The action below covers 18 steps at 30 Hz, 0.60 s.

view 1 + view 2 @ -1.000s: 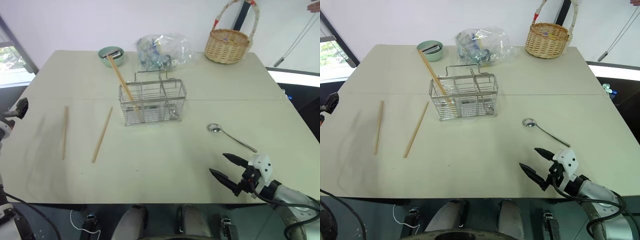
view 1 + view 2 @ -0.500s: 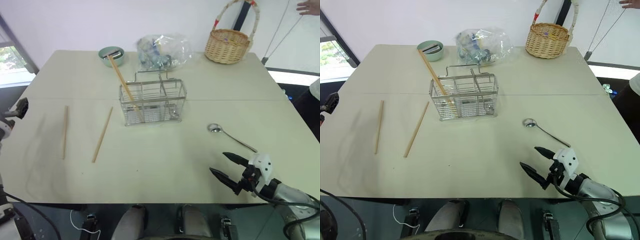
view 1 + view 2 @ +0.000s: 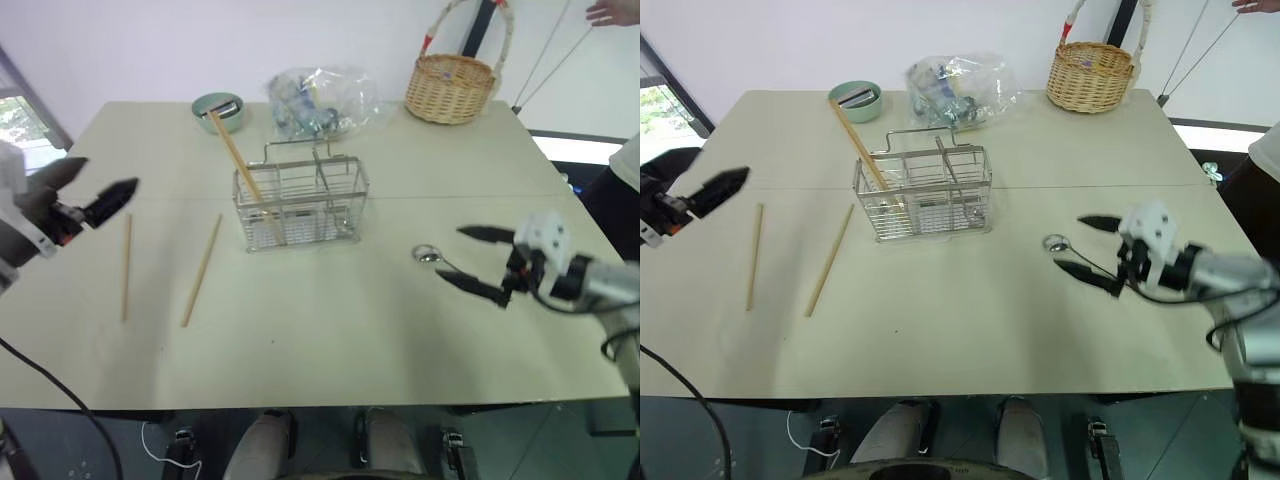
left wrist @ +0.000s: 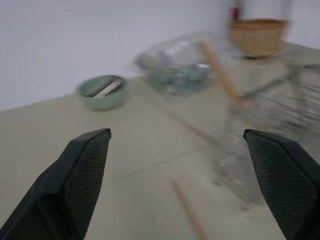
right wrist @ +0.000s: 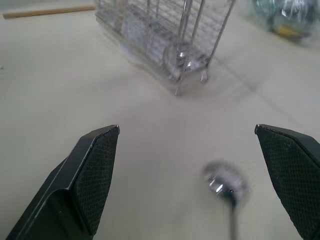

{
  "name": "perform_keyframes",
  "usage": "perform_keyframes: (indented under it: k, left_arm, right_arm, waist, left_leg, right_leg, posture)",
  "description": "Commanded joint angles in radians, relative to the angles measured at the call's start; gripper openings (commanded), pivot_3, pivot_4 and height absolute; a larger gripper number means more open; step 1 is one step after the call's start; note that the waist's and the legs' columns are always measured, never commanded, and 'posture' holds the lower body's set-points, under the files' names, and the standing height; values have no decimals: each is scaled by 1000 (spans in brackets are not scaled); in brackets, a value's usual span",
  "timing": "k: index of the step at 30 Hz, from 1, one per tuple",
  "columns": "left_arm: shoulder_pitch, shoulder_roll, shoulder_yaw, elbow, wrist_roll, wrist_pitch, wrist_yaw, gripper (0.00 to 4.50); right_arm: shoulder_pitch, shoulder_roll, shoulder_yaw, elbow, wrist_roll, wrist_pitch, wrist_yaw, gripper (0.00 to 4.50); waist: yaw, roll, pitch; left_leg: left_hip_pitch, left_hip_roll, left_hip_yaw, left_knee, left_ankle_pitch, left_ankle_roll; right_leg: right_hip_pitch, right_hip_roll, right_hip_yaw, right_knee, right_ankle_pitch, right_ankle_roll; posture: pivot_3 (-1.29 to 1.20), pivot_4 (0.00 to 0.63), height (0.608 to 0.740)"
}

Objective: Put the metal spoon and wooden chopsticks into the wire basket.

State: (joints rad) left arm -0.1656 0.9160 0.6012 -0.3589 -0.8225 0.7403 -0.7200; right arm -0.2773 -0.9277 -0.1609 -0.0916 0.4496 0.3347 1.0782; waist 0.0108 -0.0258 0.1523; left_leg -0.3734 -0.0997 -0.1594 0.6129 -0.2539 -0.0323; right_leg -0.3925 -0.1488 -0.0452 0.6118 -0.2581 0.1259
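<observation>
Beige table (image 3: pixel 330 330), right claw (image 3: pixel 478 262) spread wide over metal spoon (image 5: pixel 225 183), left claw (image 3: pixel 96 188) released

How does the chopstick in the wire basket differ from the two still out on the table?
The chopstick in the wire basket leans tilted, top end toward the green bowl; the two loose chopsticks lie flat on the table. The first is already placed; the loose pair sits on the basket's left side, untouched. All three are long, thin, light-tan wooden sticks.
</observation>
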Motion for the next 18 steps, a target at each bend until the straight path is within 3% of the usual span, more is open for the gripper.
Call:
perform_keyframes:
  k: [1, 8, 18]
  left_arm:
    - [-24, 55, -33, -120, -152, 73, -93, 4500]
    - [-49, 109, -210, -230, -170, 64, -213, 4500]
    - [-96, 107, -244, -224, -155, 53, -210, 4500]
  right_arm:
    - [-161, -31, 112, 128, -75, 61, 58, 4476]
    - [-385, 5, 261, 399, -186, 122, 133, 4476]
    - [-331, 34, 293, 471, -267, 110, 118, 4476]
  waist:
    - [2, 0, 1]
    - [1, 3, 2]
    - [1, 4, 3]
  left_leg:
    - [-1, 0, 0, 0, 0, 0]
    - [-2, -3, 4, 1, 0, 2]
    - [-1, -3, 4, 1, -1, 3]
  right_leg:
    - [-1, 0, -1, 0, 0, 0]
    - [0, -1, 1, -3, 0, -1]
    - [0, 0, 1, -3, 1, 1]
  posture:
    - [0, 150, 693]
    - [0, 150, 693]
    - [0, 150, 693]
